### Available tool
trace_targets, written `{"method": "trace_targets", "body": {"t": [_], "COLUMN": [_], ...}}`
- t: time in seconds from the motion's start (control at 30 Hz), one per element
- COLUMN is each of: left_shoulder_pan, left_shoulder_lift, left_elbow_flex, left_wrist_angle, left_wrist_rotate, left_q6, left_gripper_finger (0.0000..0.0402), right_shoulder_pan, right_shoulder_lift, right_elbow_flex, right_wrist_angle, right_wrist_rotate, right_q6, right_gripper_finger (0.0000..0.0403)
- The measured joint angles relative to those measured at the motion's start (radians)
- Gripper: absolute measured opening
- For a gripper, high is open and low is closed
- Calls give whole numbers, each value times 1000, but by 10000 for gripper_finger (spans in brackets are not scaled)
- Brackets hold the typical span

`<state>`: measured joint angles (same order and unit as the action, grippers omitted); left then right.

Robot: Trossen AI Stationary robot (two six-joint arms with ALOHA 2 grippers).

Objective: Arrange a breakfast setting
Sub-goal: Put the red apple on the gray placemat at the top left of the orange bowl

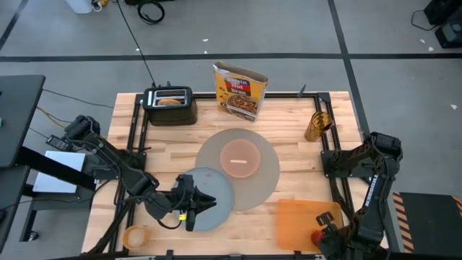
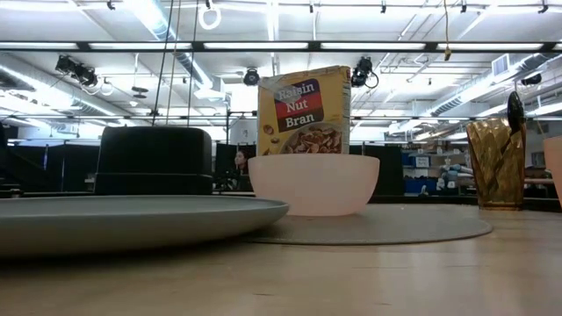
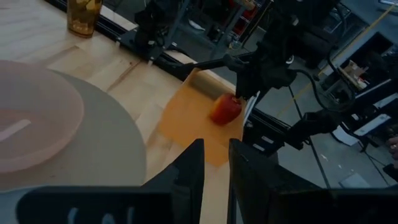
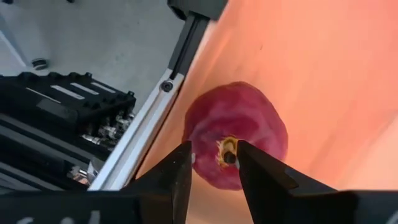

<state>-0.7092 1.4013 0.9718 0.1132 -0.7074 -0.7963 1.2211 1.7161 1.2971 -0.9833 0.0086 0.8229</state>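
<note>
The table (image 1: pixel 289 123) is of pale wood planks and stands on a grey floor (image 1: pixel 375 29) marked with dark seam lines, black cables (image 1: pixel 148 11) lying on it beyond the table. Overhead, long fluorescent strip lights (image 2: pixel 378 46) run across a white ceiling with exposed pipes (image 2: pixel 492 83). Dark partitions (image 2: pixel 53 167) line the far side of the room.

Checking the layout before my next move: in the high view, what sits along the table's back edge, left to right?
Black toaster → cereal box → gold cup.
</note>
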Motion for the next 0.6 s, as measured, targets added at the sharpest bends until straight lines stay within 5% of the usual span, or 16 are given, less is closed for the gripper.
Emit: {"method": "trace_targets", "body": {"t": [0.6], "left_shoulder_pan": [6], "left_shoulder_lift": [0], "left_elbow_flex": [0], "left_wrist_angle": [-15], "left_wrist_rotate": [0], "left_q6": [8], "left_gripper_finger": [80], "right_shoulder_pan": [-22], "right_shoulder_lift": [0], "right_elbow_flex": [-28], "right_wrist_angle": [0], "right_wrist_rotate": [24], "right_q6": [-4], "right_gripper_finger": [94]}}
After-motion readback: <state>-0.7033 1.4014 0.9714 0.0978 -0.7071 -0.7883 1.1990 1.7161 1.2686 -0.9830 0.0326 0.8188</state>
